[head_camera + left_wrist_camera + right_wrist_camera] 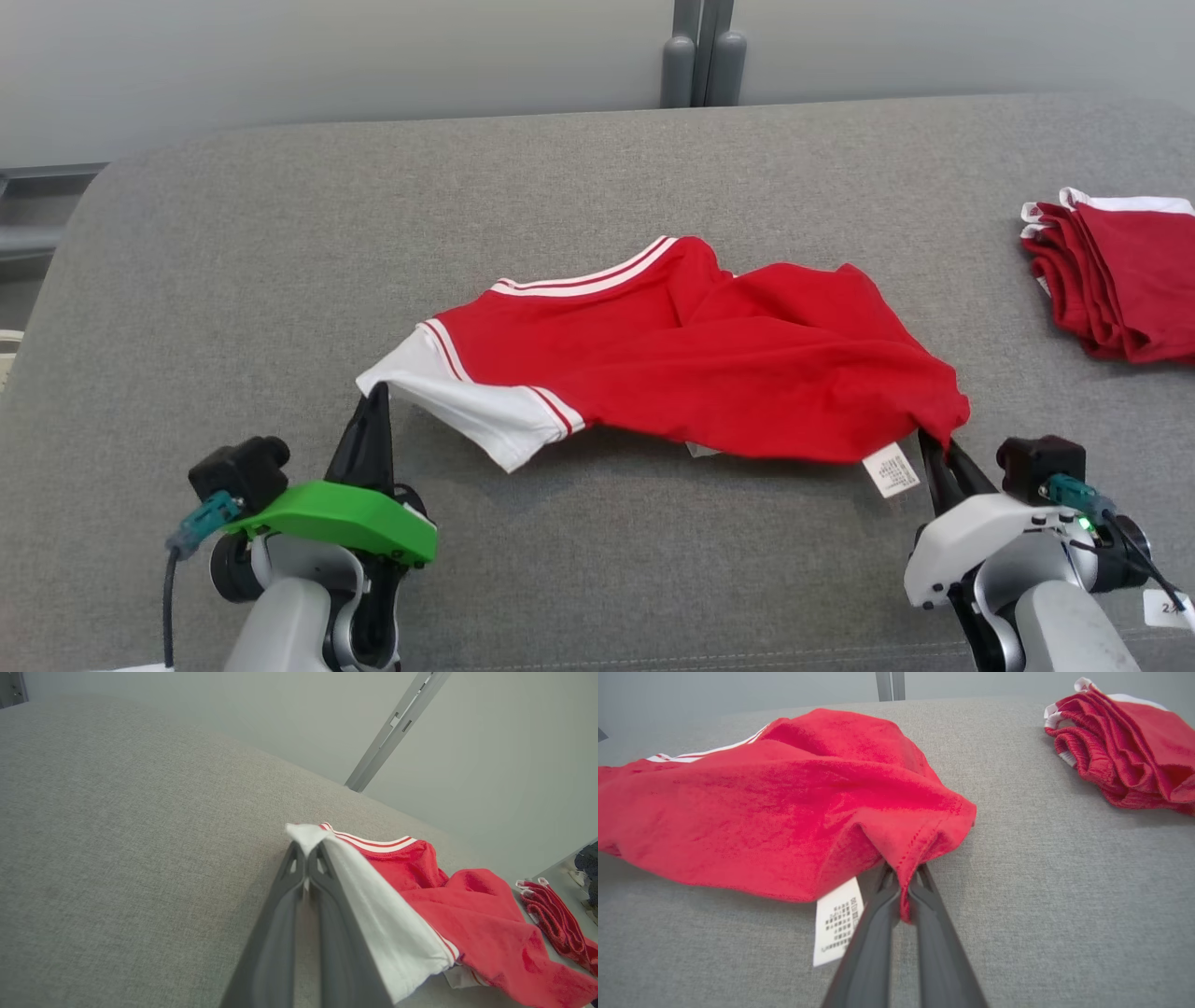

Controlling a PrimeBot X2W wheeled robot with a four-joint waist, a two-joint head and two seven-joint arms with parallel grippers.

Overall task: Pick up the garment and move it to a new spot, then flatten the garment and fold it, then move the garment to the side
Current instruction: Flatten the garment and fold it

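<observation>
On the garment (709,364) — left claw (378,392), right claw (934,446), tight at opposite ends.

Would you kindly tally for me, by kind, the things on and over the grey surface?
Loose garment: 1
Folded pile: 1
Grippers: 2, the left gripper and the right gripper, each shut on the garment
Total: 4

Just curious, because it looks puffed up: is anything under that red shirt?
The red shirt rests on the grey padded surface, and a white label hangs out from its near edge. What lies beneath its bunched middle is covered by cloth, so I cannot tell.
</observation>
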